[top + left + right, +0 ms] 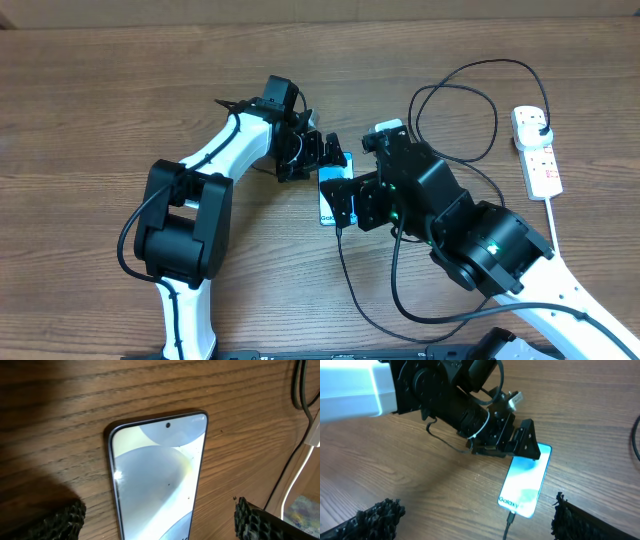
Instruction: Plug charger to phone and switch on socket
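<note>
The phone (326,208) lies flat on the wooden table at the centre, its teal screen lit with "Galaxy" text (525,482). The charger's thin black cable (345,275) ends in a connector (511,519) seated in the phone's bottom edge. Its black plug (538,128) sits in the white socket strip (541,165) at the far right. My left gripper (328,158) is open, its fingers either side of the phone's top end (155,475) without touching it. My right gripper (345,205) is open and empty above the phone's lower end (477,522).
The charger cable loops over the table between the phone and the socket (455,110). The socket's thick white cord (553,225) runs down the right side and also shows in the left wrist view (295,480). The two arms are close together over the phone.
</note>
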You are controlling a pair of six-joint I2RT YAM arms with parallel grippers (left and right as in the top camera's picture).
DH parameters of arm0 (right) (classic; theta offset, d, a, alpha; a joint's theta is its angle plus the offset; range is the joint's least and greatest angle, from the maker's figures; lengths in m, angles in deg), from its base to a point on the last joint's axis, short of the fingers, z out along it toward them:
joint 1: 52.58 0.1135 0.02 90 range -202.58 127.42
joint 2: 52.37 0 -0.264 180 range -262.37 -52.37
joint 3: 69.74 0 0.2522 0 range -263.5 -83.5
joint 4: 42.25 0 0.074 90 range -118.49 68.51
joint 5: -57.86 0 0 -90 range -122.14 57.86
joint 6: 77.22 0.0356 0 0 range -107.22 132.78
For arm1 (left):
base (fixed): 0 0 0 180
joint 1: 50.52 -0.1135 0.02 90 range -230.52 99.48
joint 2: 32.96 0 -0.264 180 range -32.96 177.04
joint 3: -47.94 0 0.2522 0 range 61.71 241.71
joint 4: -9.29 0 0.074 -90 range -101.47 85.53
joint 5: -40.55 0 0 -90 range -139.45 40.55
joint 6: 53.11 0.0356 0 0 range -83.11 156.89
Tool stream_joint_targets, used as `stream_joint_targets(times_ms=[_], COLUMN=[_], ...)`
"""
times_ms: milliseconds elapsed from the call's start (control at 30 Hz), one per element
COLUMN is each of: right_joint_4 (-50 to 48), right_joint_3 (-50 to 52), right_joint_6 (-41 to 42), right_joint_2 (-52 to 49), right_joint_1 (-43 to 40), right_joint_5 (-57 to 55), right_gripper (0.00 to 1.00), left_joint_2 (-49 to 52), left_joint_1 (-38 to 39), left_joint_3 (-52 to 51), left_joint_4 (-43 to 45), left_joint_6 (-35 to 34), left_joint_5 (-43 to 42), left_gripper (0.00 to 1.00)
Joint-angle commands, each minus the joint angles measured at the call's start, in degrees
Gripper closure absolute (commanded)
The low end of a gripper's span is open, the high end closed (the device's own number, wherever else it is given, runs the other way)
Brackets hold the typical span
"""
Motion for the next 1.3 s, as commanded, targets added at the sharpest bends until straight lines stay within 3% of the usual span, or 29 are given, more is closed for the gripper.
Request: stream_joint_targets(times_ms=[0, 67, 133, 200, 300, 333, 500, 633, 833, 1100, 1267], right_joint_4=[-1.64, -2.32, -2.21, -1.22, 2.12, 3.23, 9.22, 12.22, 12.59, 13.22, 15.61], right_joint_3=[-1.01, -1.01, -1.03, -1.07, -1.07, -1.07, -1.07, -1.07, -1.07, -3.93, -12.55], right_joint_6=[0.02, 0.04, 0.57, 2.45, 2.86, 2.93, 10.51, 10.95, 10.91, 10.49, 9.16], right_joint_2=[-1.53, -2.49, -2.99, -2.82, -2.99, -3.06, -3.28, -6.6, -13.35, -22.53, -28.94], right_joint_1=[-0.15, -0.15, -0.22, -0.96, -3.41, -4.72, -16.98, -32.44, -46.64, -60.63, -64.37], right_joint_5=[-0.5, -1.03, -2.89, -4.85, -11.3, -13.09, -13.57, -7.32, -1.75, -1.73, -1.75], right_gripper=[0.0, 0.03, 0.38, 0.66, 0.92, 0.96, 0.96, 0.96, 0.96, 0.96, 0.96], left_joint_2=[4.33, 4.33, 4.31, 3.87, 1.2, -0.66, -14.1, -28.87, -48.89, -74.86, -77.83], left_joint_1=[-1.14, -1.22, -1.9, -3.08, -5.38, -6.4, -8.68, -7.69, -7.61, -7.63, -7.63], left_joint_3=[-2.34, -2.34, -2.32, -2.32, -2.27, -2.27, -2.27, -2.36, -6.84, -16.13, -16.13], left_joint_4=[-1.51, -2.54, -4.9, -6.69, -8.35, -8.83, -15.21, -20.41, -24.59, -28.15, -28.17], left_joint_6=[-0.52, 0.33, 3.23, 5.29, 6.56, 6.58, 6.97, 9.31, 9.31, 7.37, 7.37], left_joint_5=[9.79, 9.77, 9.77, 9.86, 10.36, 11.43, 21.7, 28.48, 32.37, 42.34, 42.21], left_gripper=[0.0, 0.0, 0.0, 0.0, 0.0, 0.0, 0.0, 0.0, 0.0, 0.0, 0.0])
